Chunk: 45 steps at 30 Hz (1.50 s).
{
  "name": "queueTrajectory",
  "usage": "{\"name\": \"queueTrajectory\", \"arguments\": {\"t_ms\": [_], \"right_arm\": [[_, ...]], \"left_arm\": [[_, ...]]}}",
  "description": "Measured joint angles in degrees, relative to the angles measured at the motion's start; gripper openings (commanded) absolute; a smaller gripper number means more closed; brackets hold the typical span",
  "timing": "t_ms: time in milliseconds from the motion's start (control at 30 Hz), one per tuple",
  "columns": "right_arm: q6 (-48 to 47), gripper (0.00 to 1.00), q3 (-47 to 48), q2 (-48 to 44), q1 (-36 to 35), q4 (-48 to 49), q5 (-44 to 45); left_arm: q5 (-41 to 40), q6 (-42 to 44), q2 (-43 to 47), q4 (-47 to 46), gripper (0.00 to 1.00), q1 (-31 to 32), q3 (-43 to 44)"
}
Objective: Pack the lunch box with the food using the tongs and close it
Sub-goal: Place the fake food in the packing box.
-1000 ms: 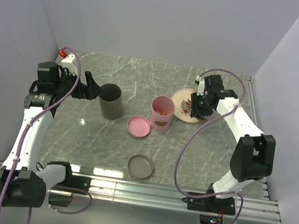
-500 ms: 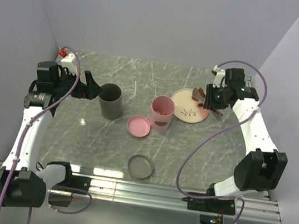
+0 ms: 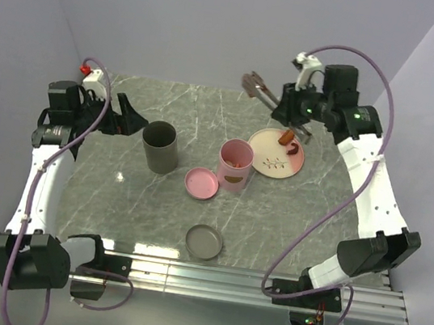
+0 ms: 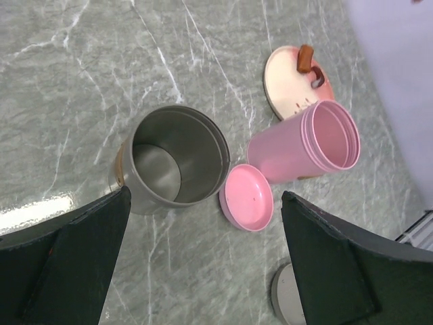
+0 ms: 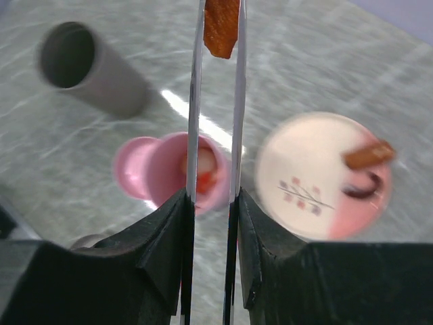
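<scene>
Pink lunch box (image 3: 229, 167) as target: clamps right gripper (image 5: 213, 200) on tongs (image 5: 196, 101), holding pinched food (image 5: 222, 27) aloft for transfer; parks left gripper (image 4: 206, 195) wide open.

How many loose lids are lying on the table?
2: a pink lid beside the pink lunch box, and a grey lid alone, nearer the front.

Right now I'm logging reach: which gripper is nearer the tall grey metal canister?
Left. The left gripper hovers open just left of that canister; the right gripper, shut on slim grey metal tongs, is far to its right, by the round cream plate.
</scene>
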<state>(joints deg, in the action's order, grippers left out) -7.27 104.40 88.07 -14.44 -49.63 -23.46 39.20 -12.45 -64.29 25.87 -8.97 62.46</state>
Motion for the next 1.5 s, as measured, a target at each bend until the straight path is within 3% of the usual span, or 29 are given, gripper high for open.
{"name": "queueTrajectory", "arguments": {"t_ms": [400,767,1067,1500], "right_arm": [[3.15,0.36,9.64,12.57,-17.84,0.50,-2.25],[3.10,0.37,12.37,20.90,-29.75,0.28,1.11],[2.89,0.38,12.37,22.29,-31.91,0.31,5.25],[2.64,0.56,12.37,22.43,-31.91,0.31,7.50]], "left_arm": [[6.01,-9.55,-0.59,-6.58,0.99,-8.35,0.26],[6.47,-11.26,-2.29,-6.88,0.99,-10.78,0.28],[6.71,-11.21,-2.27,-7.61,0.99,-10.78,0.26],[6.67,-11.02,-2.16,-7.58,0.99,-10.78,0.22]]}}
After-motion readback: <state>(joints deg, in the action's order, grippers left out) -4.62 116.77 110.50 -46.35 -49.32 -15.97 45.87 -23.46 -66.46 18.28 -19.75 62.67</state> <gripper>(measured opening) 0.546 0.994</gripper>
